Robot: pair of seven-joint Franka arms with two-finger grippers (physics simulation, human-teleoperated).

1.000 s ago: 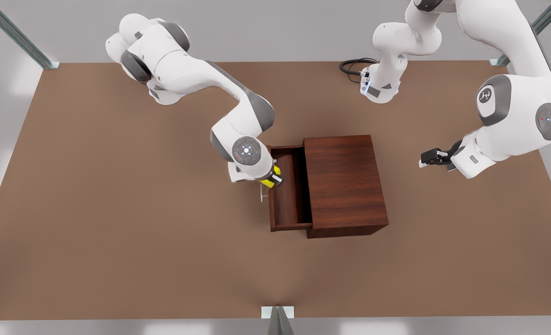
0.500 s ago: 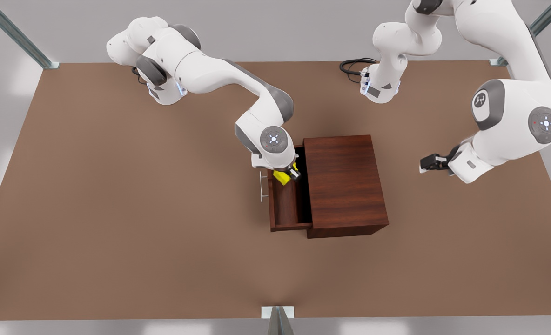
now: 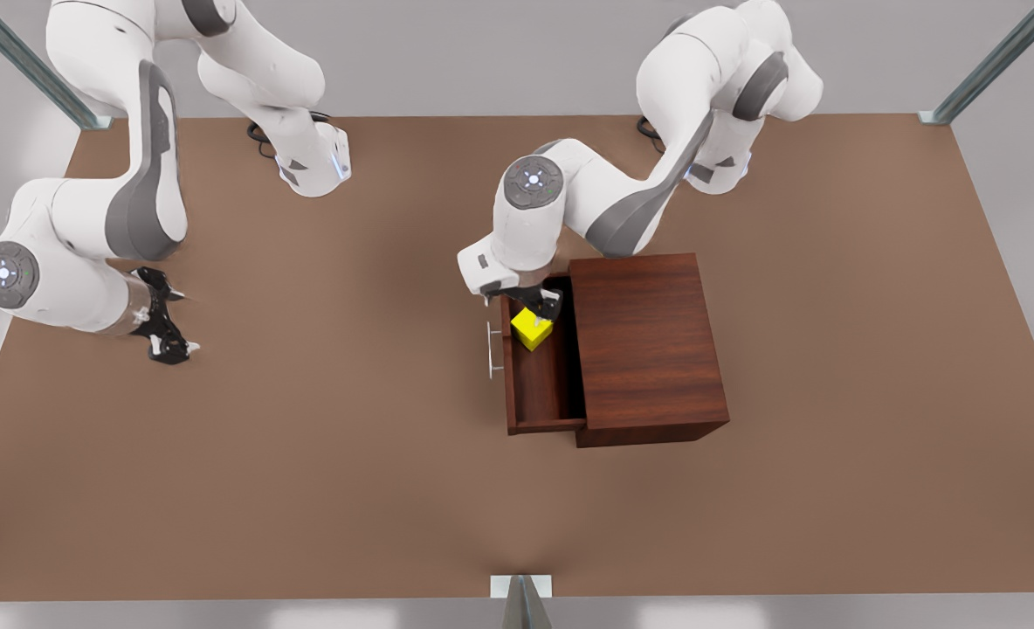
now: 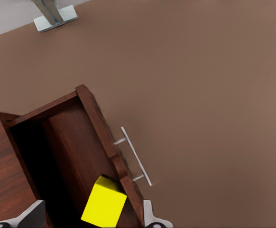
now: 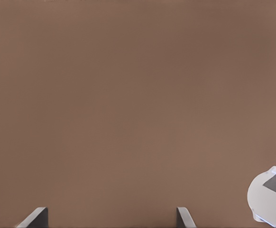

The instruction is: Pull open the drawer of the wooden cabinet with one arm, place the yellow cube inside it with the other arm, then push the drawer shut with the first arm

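Yellow cube [image 3: 531,328] in drawer [image 3: 541,384], just under open left end effector [image 3: 539,306]; right end effector [image 3: 166,321] open, well apart

The cabinet [image 3: 648,345] hides the back part of the drawer [image 3: 545,384], which runs in under its top. The left gripper [image 3: 536,306] covers the drawer's corner right beneath it, and its fingers [image 4: 30,216] are cut off by the edge of the left wrist view, as is the near face of the cube [image 4: 104,206] between them. The right gripper [image 3: 161,319] shows its fingers [image 5: 34,218] only as tips in the right wrist view. Both arms run out of the front view at the top.
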